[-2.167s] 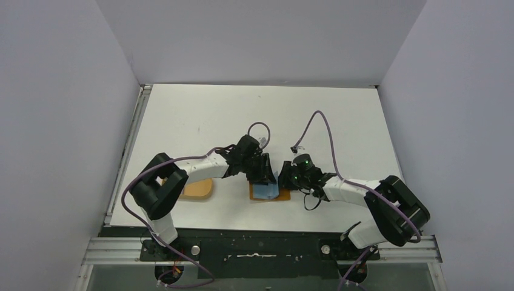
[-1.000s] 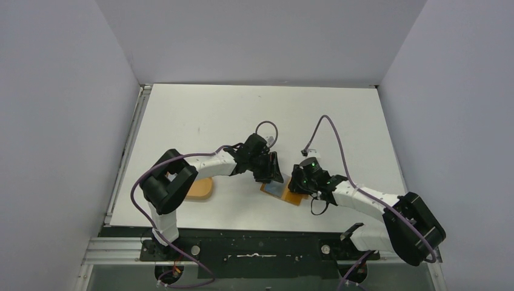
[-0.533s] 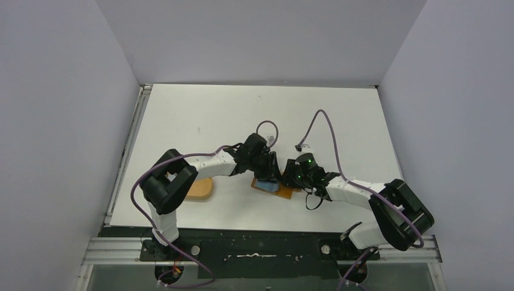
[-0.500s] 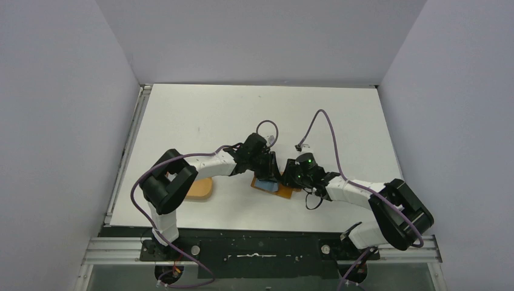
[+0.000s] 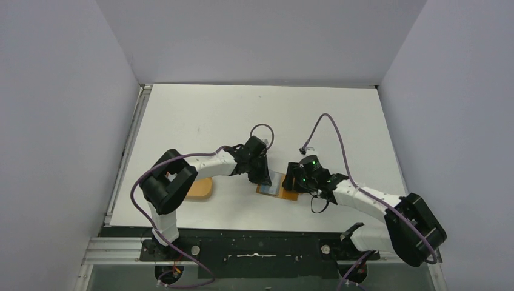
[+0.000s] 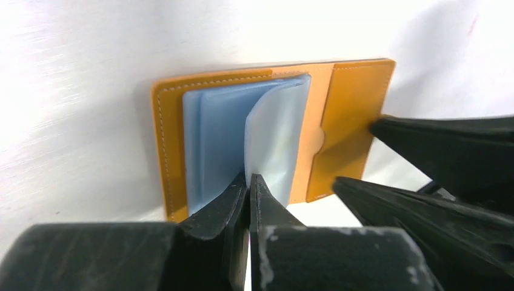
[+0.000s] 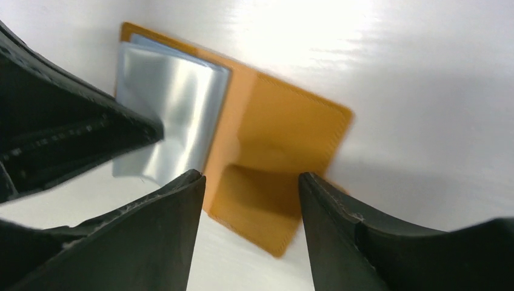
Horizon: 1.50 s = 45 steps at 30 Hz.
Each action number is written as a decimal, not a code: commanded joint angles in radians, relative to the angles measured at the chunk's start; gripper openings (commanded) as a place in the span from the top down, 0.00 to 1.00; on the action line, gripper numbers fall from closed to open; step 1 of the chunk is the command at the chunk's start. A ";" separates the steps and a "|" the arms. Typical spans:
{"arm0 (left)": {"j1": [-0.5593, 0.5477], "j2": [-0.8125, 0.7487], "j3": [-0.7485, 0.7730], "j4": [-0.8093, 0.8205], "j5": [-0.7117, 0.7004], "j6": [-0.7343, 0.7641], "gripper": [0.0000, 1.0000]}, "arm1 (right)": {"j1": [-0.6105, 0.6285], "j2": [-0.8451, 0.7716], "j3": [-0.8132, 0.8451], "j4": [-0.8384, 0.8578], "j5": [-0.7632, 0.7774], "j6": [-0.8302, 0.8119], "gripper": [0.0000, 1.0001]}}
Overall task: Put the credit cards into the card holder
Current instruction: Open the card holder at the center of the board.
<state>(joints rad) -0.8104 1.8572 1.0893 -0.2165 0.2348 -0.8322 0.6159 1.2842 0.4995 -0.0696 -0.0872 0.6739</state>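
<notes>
The card holder (image 6: 351, 103) lies open on the white table, tan-orange with pale blue pockets (image 6: 212, 139); the top view shows it (image 5: 290, 194) between both grippers. A pale silvery sheet (image 6: 276, 136) stands up from its middle. My left gripper (image 6: 248, 177) is shut on that sheet's near edge. I cannot tell whether the sheet (image 7: 173, 103) is one of the credit cards or a sleeve of the holder. My right gripper (image 7: 248, 182) is open, its fingers straddling the near edge of the holder's orange flap (image 7: 285, 139) without touching it.
An orange oval tray (image 5: 200, 189) sits left of the holder, partly under the left arm. Both grippers (image 5: 265, 177) (image 5: 293, 180) crowd close together over the holder. Grey walls enclose the table on three sides.
My left gripper has closed on the pale sheet. The right gripper's jaws have opened wider and its arm has drawn back slightly to the right. The holder has turned a little on the table.
</notes>
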 commanded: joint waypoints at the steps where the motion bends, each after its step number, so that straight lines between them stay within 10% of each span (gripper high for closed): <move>1: 0.000 -0.059 0.061 -0.099 -0.111 0.014 1.00 | 0.000 -0.137 0.023 -0.207 0.070 -0.050 0.40; 19: -0.040 -0.086 0.247 -0.340 -0.203 0.052 1.00 | 0.030 -0.326 0.063 -0.256 -0.008 -0.083 0.40; 26: -0.058 -0.016 0.332 -0.341 -0.140 0.068 0.73 | 0.072 -0.288 0.069 -0.223 0.010 -0.090 0.40; 36: -0.059 0.070 0.381 -0.292 -0.071 0.077 0.71 | 0.087 -0.280 0.056 -0.187 0.035 -0.074 0.41; 45: -0.050 0.098 0.417 -0.271 -0.053 0.070 0.71 | 0.159 -0.243 0.098 -0.133 0.060 -0.054 0.63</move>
<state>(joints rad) -0.8677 1.9656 1.4517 -0.5358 0.1585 -0.7704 0.7509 1.0157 0.5373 -0.2886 -0.0578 0.6079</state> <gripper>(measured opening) 0.293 0.406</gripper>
